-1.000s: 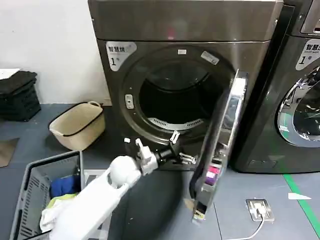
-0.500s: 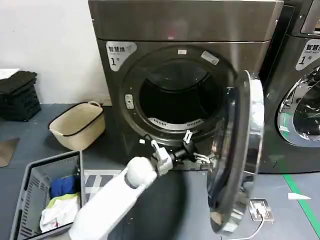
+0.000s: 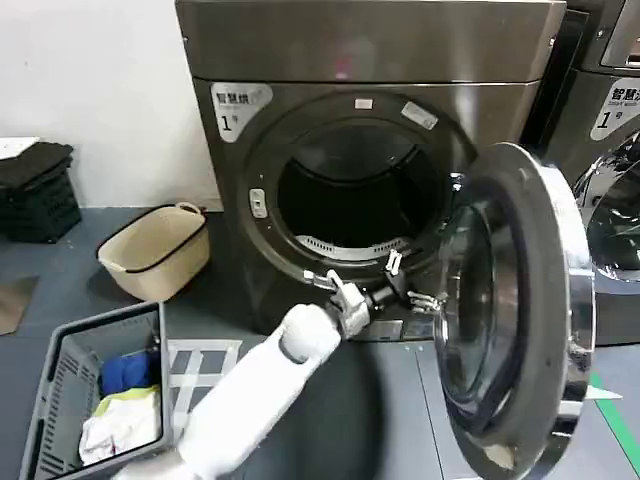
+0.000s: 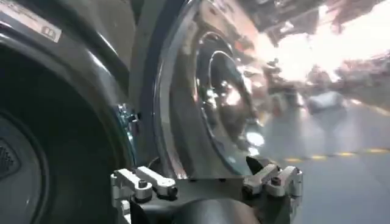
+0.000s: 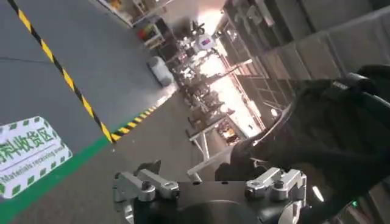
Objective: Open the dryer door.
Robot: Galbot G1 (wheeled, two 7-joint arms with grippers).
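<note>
Dryer door (image 3: 515,310): round porthole, wide chrome rim, dark glass centre. It stands swung wide on its hinge at the right side of the dark grey-brown dryer (image 3: 365,40), its inner face turned toward the drum opening (image 3: 350,195) and its lower edge near the floor. In the left wrist view the dryer door (image 4: 210,91) shows as a curved, mirror-bright ring just beyond the fingertips.

Left gripper (image 3: 410,285): at the end of the white left arm (image 3: 260,385), which reaches up from the lower middle of the head view. The gripper sits below the lower right lip of the opening, just beside the inner side of the door. Its fingers are spread and clasp nothing; whether a fingertip touches the door cannot be told. In its own wrist view the left gripper (image 4: 207,182) shows two splayed fingers with the chrome ring between and behind them.

Right gripper (image 5: 207,185): seen in the right wrist view, fingers apart, nothing between them, held away from the dryer over grey floor with a green stripe and yellow-black tape.

Surroundings: neighbouring machine (image 3: 610,120) with its own chrome-ringed door, at the right edge. Beige tub (image 3: 155,250) on the floor left of the dryer. Grey laundry basket (image 3: 70,385) holding clothes, nearer the robot on the left.
</note>
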